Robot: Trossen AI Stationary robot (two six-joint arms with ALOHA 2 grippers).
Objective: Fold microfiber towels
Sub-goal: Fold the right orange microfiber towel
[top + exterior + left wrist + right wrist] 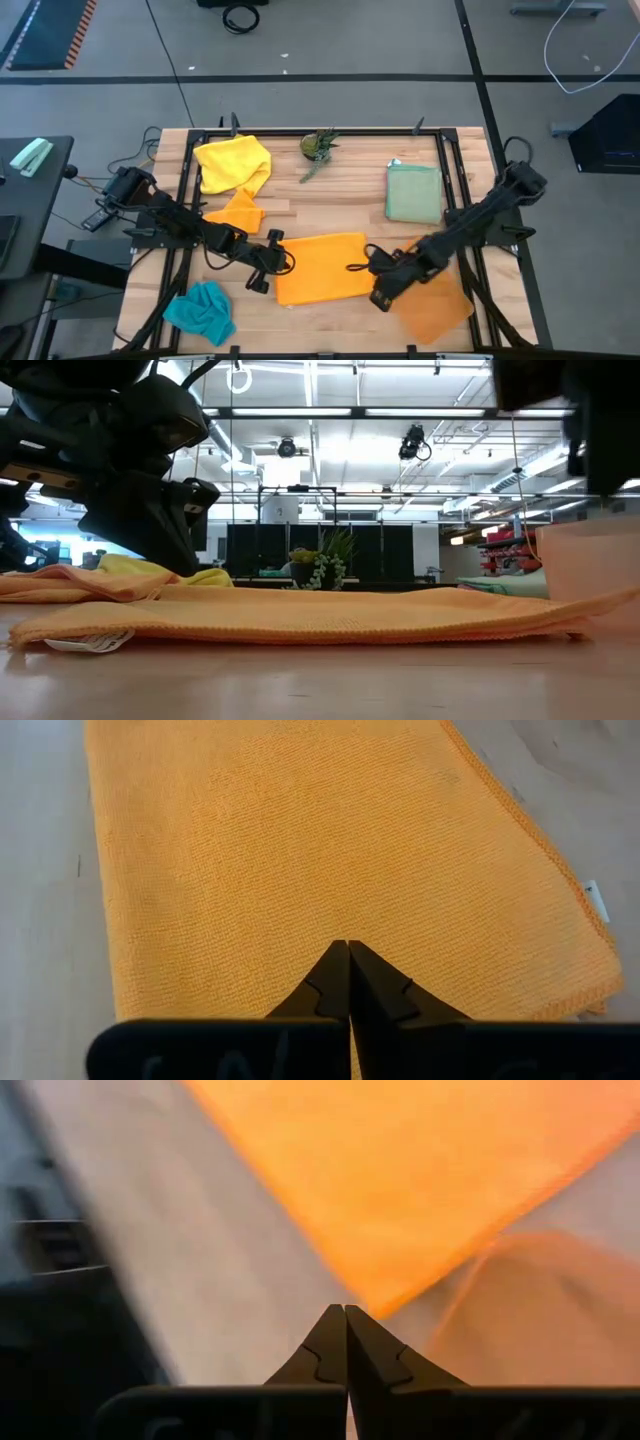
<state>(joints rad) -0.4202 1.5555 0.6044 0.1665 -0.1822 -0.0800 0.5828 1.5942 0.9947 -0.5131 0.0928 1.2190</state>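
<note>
The left hand (262, 281) is closed on nothing, fingertips pressed together just over the left edge of the orange towel (322, 266). The right hand (380, 297) is likewise closed, at that towel's right corner, and seems to be lifting the translucent mat (435, 305). The towel lies flat, folded, mid-worktop (340, 195). It looks light, soft and limp, likely to sag and bunch, so pinching two corners of one edge seems best. Other towels sit apart: yellow (232, 163), small orange (238, 212), teal (201, 311), pale green (413, 192).
</note>
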